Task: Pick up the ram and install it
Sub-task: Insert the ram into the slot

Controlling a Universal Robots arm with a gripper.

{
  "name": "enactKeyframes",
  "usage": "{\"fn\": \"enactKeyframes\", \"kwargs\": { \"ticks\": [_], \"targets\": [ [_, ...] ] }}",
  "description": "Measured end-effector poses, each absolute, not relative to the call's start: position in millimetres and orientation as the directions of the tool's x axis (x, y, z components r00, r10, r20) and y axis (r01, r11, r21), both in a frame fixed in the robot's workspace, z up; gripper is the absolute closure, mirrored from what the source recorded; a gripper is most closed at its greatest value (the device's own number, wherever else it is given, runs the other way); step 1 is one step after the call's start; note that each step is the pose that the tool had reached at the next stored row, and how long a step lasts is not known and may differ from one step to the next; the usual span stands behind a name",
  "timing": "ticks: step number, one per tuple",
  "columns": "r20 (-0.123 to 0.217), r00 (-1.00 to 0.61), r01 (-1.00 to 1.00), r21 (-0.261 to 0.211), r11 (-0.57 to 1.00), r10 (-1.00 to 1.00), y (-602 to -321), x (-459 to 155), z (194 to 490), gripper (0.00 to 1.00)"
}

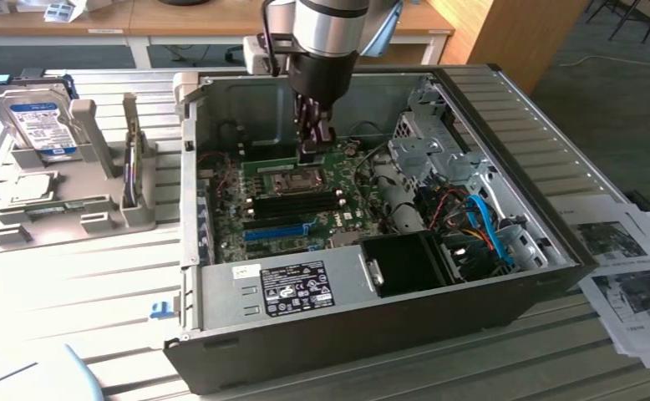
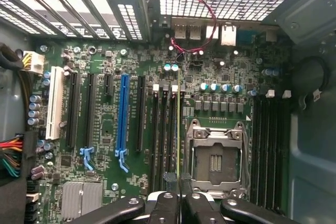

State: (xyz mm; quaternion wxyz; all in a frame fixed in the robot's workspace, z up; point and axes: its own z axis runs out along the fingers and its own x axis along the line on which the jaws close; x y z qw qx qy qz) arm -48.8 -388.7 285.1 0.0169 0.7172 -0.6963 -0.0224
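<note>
My gripper (image 1: 315,138) reaches down into the open computer case (image 1: 358,326) and is shut on the ram (image 2: 179,124). In the wrist view the ram shows edge-on as a thin yellow-green strip running out from between the black fingertips (image 2: 170,179). It hangs over the black memory slots (image 2: 164,129) beside the CPU socket (image 2: 215,156), in line with them. I cannot tell whether its lower edge touches a slot. In the exterior view the ram's green end (image 1: 312,152) shows just below the fingers, above the motherboard (image 1: 291,209).
A bright blue slot (image 2: 124,119) and black expansion slots lie beside the memory slots. A second bank of memory slots (image 2: 268,145) flanks the socket's other side. A hard drive (image 1: 38,125) stands in a grey holder (image 1: 68,209) at the exterior view's left. Papers (image 1: 626,267) lie at its right.
</note>
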Motion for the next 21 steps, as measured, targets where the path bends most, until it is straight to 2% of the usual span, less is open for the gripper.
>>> {"fn": "enactKeyframes", "kwargs": {
  "ticks": [21],
  "targets": [
    [-0.009,0.022,-0.998,0.055,-0.023,-1.0,-388.8,-47.1,277.5,0.89]
  ]
}}
